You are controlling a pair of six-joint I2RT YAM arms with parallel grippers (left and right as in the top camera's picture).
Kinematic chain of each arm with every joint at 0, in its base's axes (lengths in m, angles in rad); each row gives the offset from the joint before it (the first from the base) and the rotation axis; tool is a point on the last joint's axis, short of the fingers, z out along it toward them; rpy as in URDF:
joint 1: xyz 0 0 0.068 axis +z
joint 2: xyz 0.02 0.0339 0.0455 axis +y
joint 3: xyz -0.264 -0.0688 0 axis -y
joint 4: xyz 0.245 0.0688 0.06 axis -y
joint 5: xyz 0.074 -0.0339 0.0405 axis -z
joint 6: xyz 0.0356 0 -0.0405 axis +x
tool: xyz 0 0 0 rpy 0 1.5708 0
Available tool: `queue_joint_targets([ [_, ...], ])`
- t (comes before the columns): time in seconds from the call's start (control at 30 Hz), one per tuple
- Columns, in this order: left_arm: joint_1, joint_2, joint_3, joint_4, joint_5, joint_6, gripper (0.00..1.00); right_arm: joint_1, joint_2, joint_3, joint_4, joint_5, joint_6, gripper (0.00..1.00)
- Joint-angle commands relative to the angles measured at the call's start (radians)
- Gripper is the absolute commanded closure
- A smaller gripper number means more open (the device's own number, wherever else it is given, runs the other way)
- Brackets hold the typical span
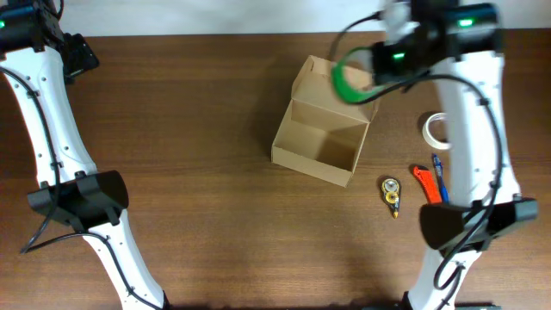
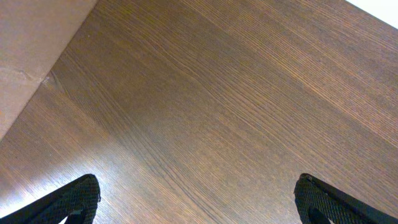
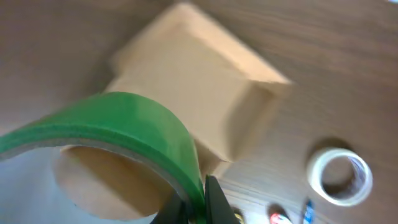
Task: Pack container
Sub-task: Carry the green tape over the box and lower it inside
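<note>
The container (image 1: 320,129) is seen open on the surface (image 1: 198,172), right of centre, with its lid flap raised at the far side; its far right corner is partly hidden by the right end effector (image 1: 368,71), which is clenched on a green tape roll (image 1: 349,82); in the right wrist view the roll is sharp and cut off at the left edge, and only the fingertips (image 3: 214,202) are shown; the left end effector (image 2: 199,202) is released, its jaws spread wide over bare wood; a pale brown panel (image 2: 31,56) in that view's corner cannot be identified; a white tape roll (image 1: 435,129) is half covered by the right arm.
</note>
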Motion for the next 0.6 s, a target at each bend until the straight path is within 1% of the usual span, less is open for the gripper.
queue_joint_targets([
  [0.0, 0.005, 0.005, -0.004, 0.002, 0.005, 0.008, 0.0, 0.09, 0.003, -0.006, 0.014, 0.046, -0.03, 0.96],
  [0.2, 0.005, 0.005, -0.004, 0.002, 0.005, 0.008, 0.0, 0.174, 0.09, -0.006, 0.003, 0.058, -0.029, 0.96],
  [0.57, 0.005, 0.005, -0.004, 0.002, 0.005, 0.008, 0.0, 0.169, 0.254, -0.033, -0.003, 0.083, -0.006, 0.96],
])
